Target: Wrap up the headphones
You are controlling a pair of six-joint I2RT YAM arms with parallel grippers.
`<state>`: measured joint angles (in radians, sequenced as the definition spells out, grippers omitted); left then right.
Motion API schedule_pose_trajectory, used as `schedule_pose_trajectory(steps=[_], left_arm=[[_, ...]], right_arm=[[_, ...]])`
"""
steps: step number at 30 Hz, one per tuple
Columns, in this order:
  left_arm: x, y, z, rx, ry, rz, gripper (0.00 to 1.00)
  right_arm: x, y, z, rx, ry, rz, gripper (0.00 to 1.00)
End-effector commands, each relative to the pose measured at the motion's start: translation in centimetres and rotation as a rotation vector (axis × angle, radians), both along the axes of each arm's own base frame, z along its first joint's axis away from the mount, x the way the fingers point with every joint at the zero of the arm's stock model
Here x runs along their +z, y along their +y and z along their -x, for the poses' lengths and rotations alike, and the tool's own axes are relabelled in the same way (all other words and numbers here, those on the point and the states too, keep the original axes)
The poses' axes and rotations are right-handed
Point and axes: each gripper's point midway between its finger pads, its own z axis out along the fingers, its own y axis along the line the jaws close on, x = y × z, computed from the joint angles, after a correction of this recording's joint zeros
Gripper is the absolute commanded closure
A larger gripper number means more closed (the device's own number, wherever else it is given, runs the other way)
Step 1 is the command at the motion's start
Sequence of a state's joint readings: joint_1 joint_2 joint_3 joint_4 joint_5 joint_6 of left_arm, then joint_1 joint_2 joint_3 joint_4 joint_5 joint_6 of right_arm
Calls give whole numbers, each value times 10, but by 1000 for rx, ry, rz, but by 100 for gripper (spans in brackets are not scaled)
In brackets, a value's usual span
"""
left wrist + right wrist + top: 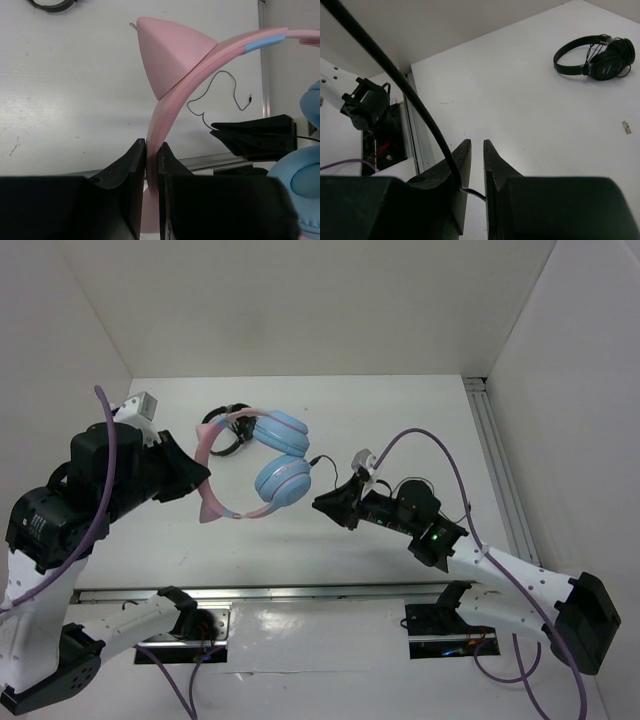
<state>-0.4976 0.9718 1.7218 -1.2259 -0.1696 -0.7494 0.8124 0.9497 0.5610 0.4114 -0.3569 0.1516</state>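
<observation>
Two claws engaged: my left claw (151,165) is clenched on the pink plastic headband (172,105), holding the cat-eared, blue-cupped headphones (283,480) above the middle of the white counter (400,420). My right claw (477,150) is opening beside their thin black cable (410,94).

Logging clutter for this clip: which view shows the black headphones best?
Right wrist: the black headphones lie whole and unblocked on the table. Top external shows them partly hidden behind the pink headband; left wrist catches only a sliver at its top edge.
</observation>
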Motion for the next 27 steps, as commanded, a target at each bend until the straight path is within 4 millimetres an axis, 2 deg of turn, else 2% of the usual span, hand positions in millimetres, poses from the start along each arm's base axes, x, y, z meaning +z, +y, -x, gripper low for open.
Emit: schedule_pose_trajectory(steps=[1, 2, 3, 4, 5, 8, 9, 10, 12, 16, 18, 19, 20, 22, 23, 24, 25, 26, 27], left_arm=[[51, -17, -10, 0, -146, 196, 100], [56, -18, -7, 2, -150, 233, 100], [59, -22, -6, -10, -152, 253, 100], [65, -25, -7, -8, -159, 292, 100], [64, -29, -8, -13, -149, 313, 100], [76, -35, -8, -16, -186, 413, 100], [82, -34, -4, -14, -208, 445, 100], [85, -33, -5, -4, -225, 465, 100], [89, -34, -8, 12, -239, 506, 100], [88, -32, -19, 70, -222, 529, 100], [87, -30, -26, 113, -211, 543, 100], [87, -28, -27, 129, -210, 552, 100], [85, -29, -31, 143, -202, 554, 100], [87, -26, -37, 177, -205, 556, 100], [83, -27, -43, 194, -192, 556, 100], [82, -26, -47, 214, -188, 555, 100], [73, -25, -55, 248, -175, 542, 100], [73, -24, -58, 261, -180, 549, 100], [62, -25, -65, 282, -162, 526, 100]], right_arm=[[17, 4, 3, 30, -40, -97, 76], [8, 5, 3, 31, -24, -93, 76], [8, 4, 4, 31, -33, -101, 75], [11, 5, 4, 34, -28, -132, 68], [6, 4, 6, 35, -19, -138, 63], [7, 4, 8, 40, -15, -177, 55], [3, 3, 8, 40, -15, -178, 55], [7, 3, 9, 42, -15, -191, 55], [1, 4, 13, 53, -5, -195, 55], [-5, 10, 15, 42, 8, -196, 55], [-16, 10, 17, 30, 23, -185, 55], [-18, 11, 19, 29, 24, -188, 58], [-18, 10, 13, -3, 25, -194, 63], [-28, 15, 16, -11, 45, -179, 91], [-31, 13, 6, -77, 56, -179, 100], [-44, 18, 5, -95, 95, -144, 100], [-42, 20, -2, -122, 100, -140, 100], [-45, 20, -10, -173, 122, -134, 100], [-59, 23, -14, -197, 167, -89, 100]])
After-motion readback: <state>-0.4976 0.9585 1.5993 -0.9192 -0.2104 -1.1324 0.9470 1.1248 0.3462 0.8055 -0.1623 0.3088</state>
